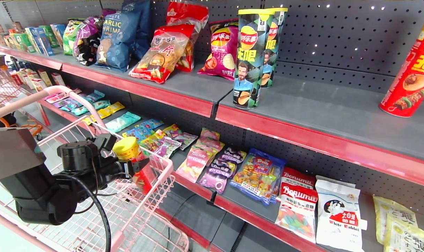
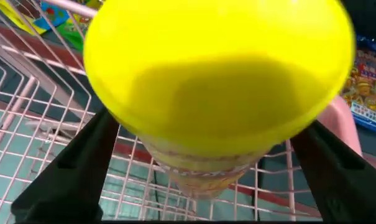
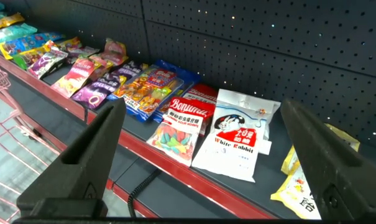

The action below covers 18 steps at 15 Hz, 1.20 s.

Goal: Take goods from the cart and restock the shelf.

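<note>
While I am reaching for this can, I am thinking about the big top shelf [image 1: 320, 105], because that is where the other tall cans [image 1: 248, 59] are standing. I think I am going to need to carry it high over the pink cart [image 1: 168, 164] rim, holding it straight up so it is not slipping or bumping the wire. Then I should be setting it down flat on the bare grey part beside its friends. My right jaws are hanging wide apart, holding nothing, near the candy bags [image 3: 175, 127] on the lower shelf. My left jaws are starting to close around the chip can [image 1: 143, 178], just above the cart. It is looking round and tall, with a red body and a bright yellow lid [image 2: 219, 68].
</note>
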Available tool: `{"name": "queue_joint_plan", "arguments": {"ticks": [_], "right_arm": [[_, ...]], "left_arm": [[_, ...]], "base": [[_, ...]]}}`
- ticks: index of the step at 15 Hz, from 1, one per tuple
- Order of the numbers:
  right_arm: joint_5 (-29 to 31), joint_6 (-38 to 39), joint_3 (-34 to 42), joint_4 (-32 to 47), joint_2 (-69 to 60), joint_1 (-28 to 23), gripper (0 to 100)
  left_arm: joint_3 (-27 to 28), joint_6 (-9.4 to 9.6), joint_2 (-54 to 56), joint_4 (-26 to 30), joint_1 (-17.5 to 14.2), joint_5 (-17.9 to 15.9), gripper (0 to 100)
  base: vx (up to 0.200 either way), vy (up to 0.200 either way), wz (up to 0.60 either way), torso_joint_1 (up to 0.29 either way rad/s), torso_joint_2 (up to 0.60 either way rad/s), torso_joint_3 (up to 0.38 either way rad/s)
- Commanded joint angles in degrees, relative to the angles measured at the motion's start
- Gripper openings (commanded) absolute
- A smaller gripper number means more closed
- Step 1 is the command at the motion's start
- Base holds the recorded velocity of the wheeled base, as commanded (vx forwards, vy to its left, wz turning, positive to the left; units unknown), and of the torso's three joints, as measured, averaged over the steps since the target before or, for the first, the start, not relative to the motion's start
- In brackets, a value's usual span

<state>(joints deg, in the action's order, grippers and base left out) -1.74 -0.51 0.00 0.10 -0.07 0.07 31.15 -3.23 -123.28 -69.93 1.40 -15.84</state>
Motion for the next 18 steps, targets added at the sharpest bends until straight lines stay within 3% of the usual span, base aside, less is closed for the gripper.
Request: {"name": "queue_joint_plan", "arguments": {"ticks": [1,5,8,10,11,12,14,16,18], "right_arm": [[-0.01,0.07,0.00,-0.01,0.07,0.01,100],[-0.01,0.16,0.00,-0.01,0.07,0.01,100],[-0.01,0.16,0.00,-0.01,0.07,0.01,100],[-0.01,0.07,0.00,-0.01,0.07,0.01,100],[-0.01,0.16,0.00,-0.01,0.07,0.01,100],[-0.01,0.07,0.00,-0.01,0.07,0.01,100],[-0.01,0.07,0.00,-0.01,0.07,0.01,100],[0.34,-0.02,0.00,-0.01,0.07,0.01,100],[0.34,0.07,0.00,-0.01,0.07,0.01,100]], "left_arm": [[0.58,0.59,-2.14,-0.04,0.00,0.10,0],[-1.18,0.59,-0.47,-4.08,-1.67,0.10,0],[-3.81,-0.37,9.11,0.84,-3.51,0.10,0],[-4.08,-2.39,29.86,21.50,-4.83,-0.69,0],[-3.11,-2.57,36.45,28.97,-4.92,-1.57,0],[0.05,-2.57,49.63,44.26,-5.01,-3.68,0],[5.15,-2.48,66.51,64.65,-5.09,-7.28,0],[6.91,-1.69,79.60,76.43,-5.01,-8.42,0],[5.94,-0.29,86.19,77.57,-5.36,-6.93,0]], "base": [[0.000,0.000,0.00,0.000,0.00,0.000],[0.000,0.000,0.00,0.000,0.00,0.000],[0.000,0.000,0.00,0.000,0.00,0.000],[0.000,0.000,0.00,0.000,0.00,0.000],[0.000,0.000,0.00,0.000,0.00,0.000],[0.000,0.000,0.00,0.000,0.00,0.000],[0.000,0.000,0.00,0.000,0.00,0.000],[0.000,0.000,0.00,0.000,0.00,0.000],[0.000,0.000,0.00,0.066,-0.21,-0.147]]}}
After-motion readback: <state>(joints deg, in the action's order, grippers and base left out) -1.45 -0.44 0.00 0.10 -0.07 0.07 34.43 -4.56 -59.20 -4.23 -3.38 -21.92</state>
